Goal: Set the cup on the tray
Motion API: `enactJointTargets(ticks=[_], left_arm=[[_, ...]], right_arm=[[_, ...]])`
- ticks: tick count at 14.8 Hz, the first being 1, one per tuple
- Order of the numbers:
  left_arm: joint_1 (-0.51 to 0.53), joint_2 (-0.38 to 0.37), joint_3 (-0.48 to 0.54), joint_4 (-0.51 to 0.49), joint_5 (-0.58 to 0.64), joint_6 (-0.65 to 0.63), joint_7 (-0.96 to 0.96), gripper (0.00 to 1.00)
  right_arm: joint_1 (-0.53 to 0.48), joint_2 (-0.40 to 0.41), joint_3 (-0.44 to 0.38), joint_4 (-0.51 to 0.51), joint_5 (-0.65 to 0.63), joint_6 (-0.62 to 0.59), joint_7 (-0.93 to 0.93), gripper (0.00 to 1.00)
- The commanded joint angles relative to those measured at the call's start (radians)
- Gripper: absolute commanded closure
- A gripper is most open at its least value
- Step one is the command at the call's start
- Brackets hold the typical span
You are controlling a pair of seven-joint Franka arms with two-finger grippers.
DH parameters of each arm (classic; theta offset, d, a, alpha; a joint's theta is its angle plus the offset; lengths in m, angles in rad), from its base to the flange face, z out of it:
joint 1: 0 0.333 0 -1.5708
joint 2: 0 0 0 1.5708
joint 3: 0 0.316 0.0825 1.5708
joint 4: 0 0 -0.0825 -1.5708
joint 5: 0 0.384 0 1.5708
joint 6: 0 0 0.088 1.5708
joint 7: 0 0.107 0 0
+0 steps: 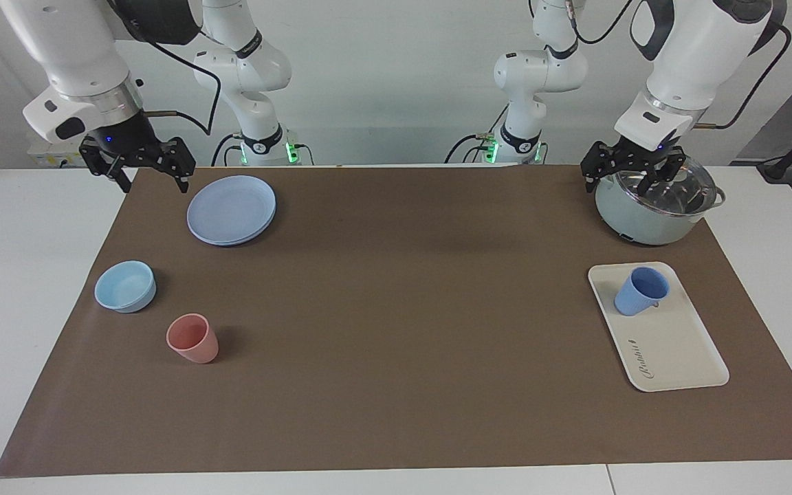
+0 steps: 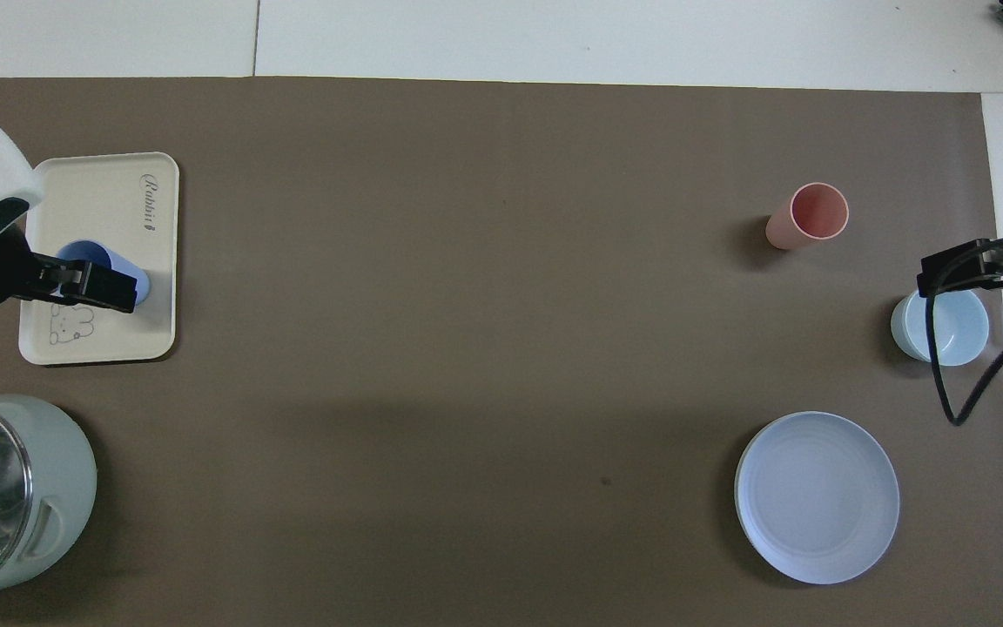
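The periwinkle-blue cup [image 1: 640,291] stands upright on the cream-white tray [image 1: 674,347], at the tray's end nearer to the robots. In the overhead view the cup [image 2: 123,272] is partly covered by my left gripper [image 2: 84,285], and the tray [image 2: 105,200] shows its bear drawing and script. In the facing view my left gripper [image 1: 633,173] hangs open and empty, well above the cup and clear of it. My right gripper [image 1: 152,168] hangs open and empty over the mat's edge at the right arm's end, and it also shows in the overhead view [image 2: 985,266].
A pale green pot with a glass lid [image 1: 654,203] stands nearer to the robots than the tray. At the right arm's end are stacked round blue plates [image 1: 231,210], a light-blue bowl [image 1: 125,286] and a pink tumbler [image 1: 192,337].
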Motion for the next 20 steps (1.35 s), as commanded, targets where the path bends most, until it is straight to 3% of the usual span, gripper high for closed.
enactJointTargets(ticks=[1, 5, 20], left_arm=[[-0.011, -0.021, 0.009, -0.027, 0.009, 0.021, -0.006, 0.0], [-0.008, -0.023, 0.009, -0.028, 0.009, 0.023, -0.009, 0.0], [0.006, -0.023, 0.018, -0.027, -0.026, 0.038, -0.006, 0.0]], right_arm=[[-0.002, -0.02, 0.007, -0.002, -0.001, -0.026, 0.02, 0.0], [-0.002, -0.022, 0.007, -0.003, 0.072, -0.028, 0.108, 0.0], [0.0, -0.029, 0.019, -0.014, 0.074, -0.026, 0.106, 0.0]])
